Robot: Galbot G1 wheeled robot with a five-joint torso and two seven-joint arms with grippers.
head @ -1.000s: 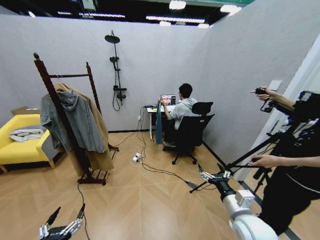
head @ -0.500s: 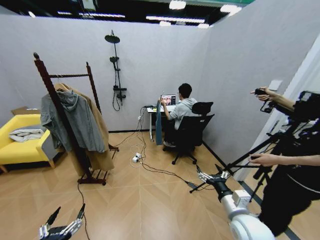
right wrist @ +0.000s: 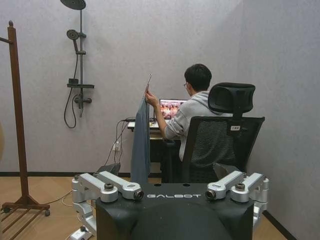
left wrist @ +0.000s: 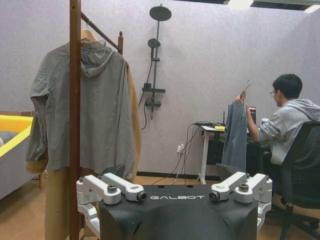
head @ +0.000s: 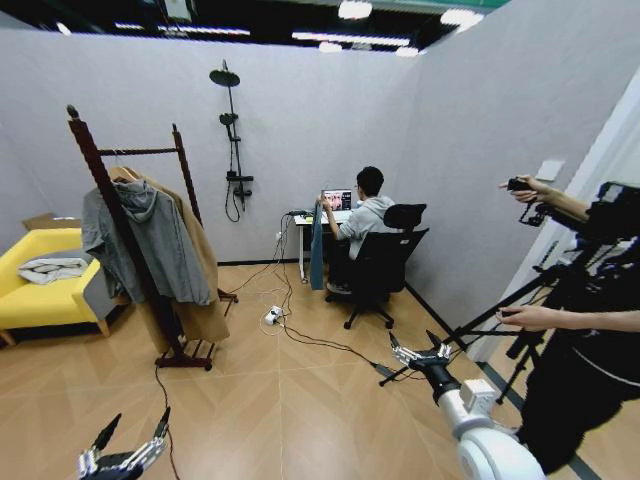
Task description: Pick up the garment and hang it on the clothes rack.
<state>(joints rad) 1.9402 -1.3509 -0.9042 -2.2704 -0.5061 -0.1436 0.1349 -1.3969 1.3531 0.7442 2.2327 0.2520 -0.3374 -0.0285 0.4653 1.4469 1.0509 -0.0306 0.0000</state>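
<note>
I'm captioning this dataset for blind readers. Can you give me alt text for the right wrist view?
A seated person's hand holds up the teal garment by its hanger beside a desk, across the room from the open right gripper. A clothes rack post stands off to one side, near a wall-mounted shower fixture.

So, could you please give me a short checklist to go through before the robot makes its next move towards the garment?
1. Garment located: ok, it hangs on a hanger held up by the seated person's hand beside the desk.
2. Right gripper free: ok, jaws open and empty, raised toward that side of the room.
3. Left gripper free: ok, jaws open and empty, held level well above the floor.
4. Room on the clothes rack: ok, bare rail shows beside the grey hooded sweatshirt and tan coat.
5. Path to the garment: not ok, cables lie across the floor.
</note>
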